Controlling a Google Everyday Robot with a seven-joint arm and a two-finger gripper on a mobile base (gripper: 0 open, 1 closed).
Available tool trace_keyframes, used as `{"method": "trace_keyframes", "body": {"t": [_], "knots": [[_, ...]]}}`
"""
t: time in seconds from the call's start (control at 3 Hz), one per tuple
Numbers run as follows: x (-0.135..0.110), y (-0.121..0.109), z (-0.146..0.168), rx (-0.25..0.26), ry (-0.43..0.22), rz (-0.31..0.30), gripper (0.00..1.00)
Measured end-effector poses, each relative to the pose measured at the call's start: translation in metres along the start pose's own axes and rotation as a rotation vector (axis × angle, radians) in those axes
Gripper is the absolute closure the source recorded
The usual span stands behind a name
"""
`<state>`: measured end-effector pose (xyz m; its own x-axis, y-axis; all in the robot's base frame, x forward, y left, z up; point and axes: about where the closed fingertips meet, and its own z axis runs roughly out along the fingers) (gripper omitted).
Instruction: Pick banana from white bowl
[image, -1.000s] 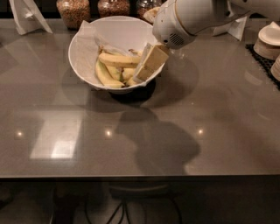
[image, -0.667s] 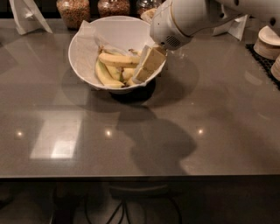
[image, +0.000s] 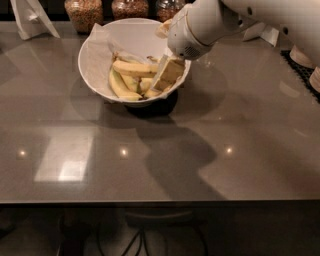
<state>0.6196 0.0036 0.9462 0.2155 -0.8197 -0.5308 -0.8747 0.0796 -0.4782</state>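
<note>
Desk surface (image: 60, 115), grey and glossy, carries the arm's shadow (image: 175, 155) toward its near edge. Beyond it, left of centre and close to the far edge, stands the white bowl (image: 80, 59) with its crumpled paper liner (image: 97, 45). The banana (image: 132, 68) lies nearly level across the bowl's middle, resting on the shorter, curved bananas (image: 120, 86), so it is the uppermost and easiest to reach. The gripper (image: 159, 85) slants down over the bowl's right rim, its tip beside the banana's right end, probably lining up for a grasp. It is mostly open and grips nothing yet; whether it is closing cannot be told. Jars (image: 84, 12) line the far edge.
</note>
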Motion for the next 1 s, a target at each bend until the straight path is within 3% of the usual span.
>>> {"method": "trace_keyframes", "body": {"t": [0.33,0.67,1.0], "knots": [[0.013,-0.001,0.012,-0.010,0.028,0.000,0.41],[0.024,-0.001,0.022,-0.020,0.045,0.010,0.49],[0.030,-0.001,0.031,-0.032,0.052,0.018,0.49]]}}
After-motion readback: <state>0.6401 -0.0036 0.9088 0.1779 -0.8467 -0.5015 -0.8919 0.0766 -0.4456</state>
